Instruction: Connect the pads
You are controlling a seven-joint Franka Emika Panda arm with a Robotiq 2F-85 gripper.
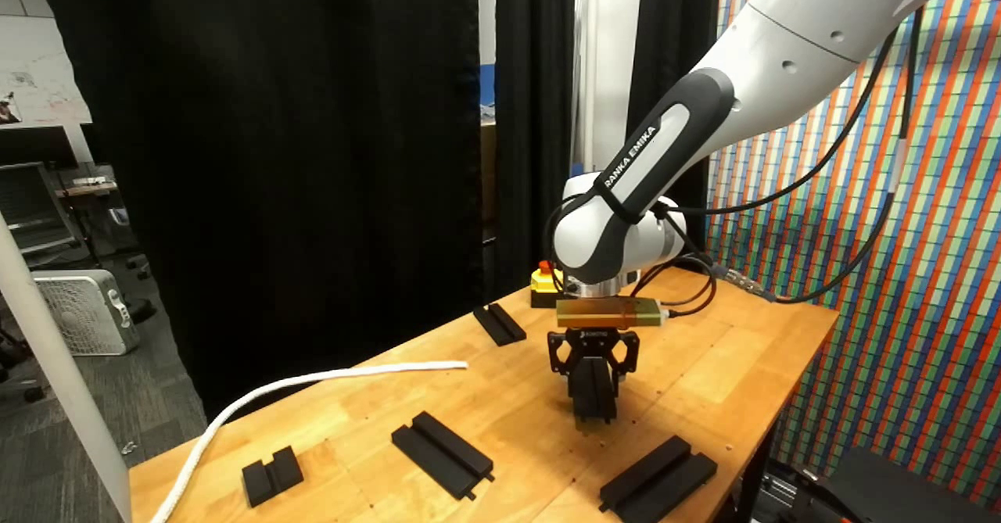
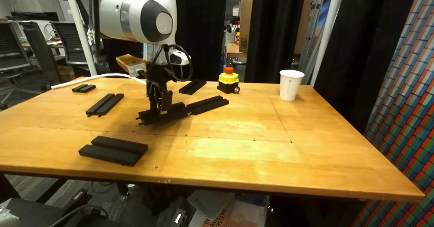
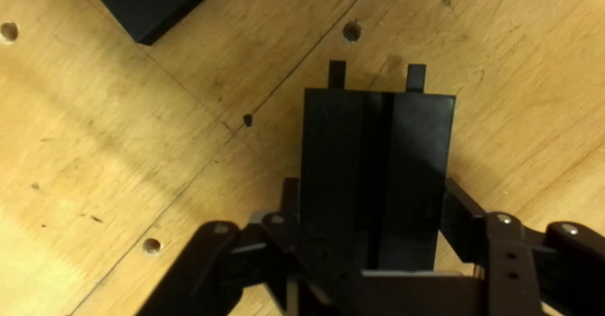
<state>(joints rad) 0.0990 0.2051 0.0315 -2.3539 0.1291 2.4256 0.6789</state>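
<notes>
My gripper (image 3: 373, 198) has a finger against each long side of a black grooved pad (image 3: 331, 136), with the pad's two small tabs pointing away from the wrist. In an exterior view the held pad (image 2: 176, 111) lies low at the table, end to end with another pad (image 2: 207, 105). Their ends touch or nearly touch; a tiny gap cannot be ruled out. In an exterior view the gripper (image 1: 594, 374) hides that second pad. Other pads lie loose: a short one (image 1: 272, 476), two longer ones (image 1: 443, 454) (image 1: 659, 480), and one at the back (image 1: 499, 324).
A yellow and red emergency stop (image 2: 228, 81) and a white paper cup (image 2: 291, 86) stand towards the back of the wooden table (image 2: 237, 159). A white cable (image 1: 313, 378) runs along the table edge. Part of a loose pad (image 3: 160, 4) shows in the wrist view's upper left.
</notes>
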